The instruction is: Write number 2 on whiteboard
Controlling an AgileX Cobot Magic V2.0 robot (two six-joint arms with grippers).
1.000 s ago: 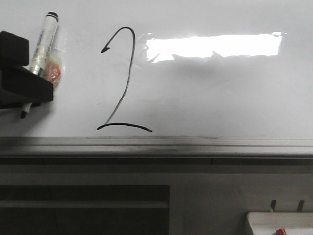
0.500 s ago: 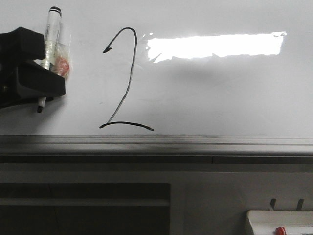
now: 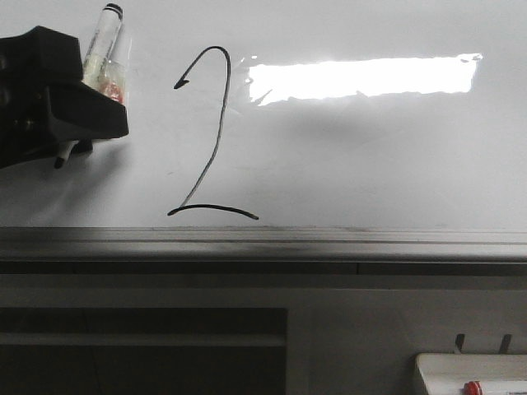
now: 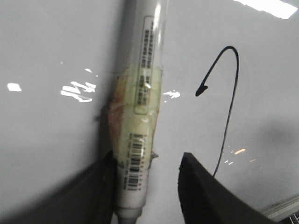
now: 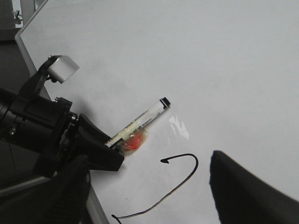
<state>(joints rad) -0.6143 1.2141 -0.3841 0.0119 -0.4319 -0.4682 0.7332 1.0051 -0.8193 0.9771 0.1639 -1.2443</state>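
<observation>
The number 2 (image 3: 219, 136) is drawn in thin black line on the whiteboard (image 3: 370, 164), just above the board's grey lower rail (image 3: 329, 247). My left gripper (image 3: 90, 90) is left of the digit, shut on a white marker (image 3: 100, 45) wrapped in tape with an orange patch. The marker's dark tip pokes out below the fingers. In the left wrist view the marker (image 4: 140, 116) lies against one finger, with the 2 (image 4: 232, 107) beside it. My right gripper (image 5: 154, 200) is open and empty, hovering over the 2 (image 5: 197, 162). It does not show in the front view.
A small white tray (image 3: 445, 370) with a red dot stands at the lower right, below the board. The board's left edge (image 5: 28, 51) and my left arm (image 5: 37, 126) show in the right wrist view. A bright glare patch (image 3: 362, 78) lies right of the digit.
My left gripper has moved up and a little to the right with the marker, which now tilts more. The 2 is unchanged.
</observation>
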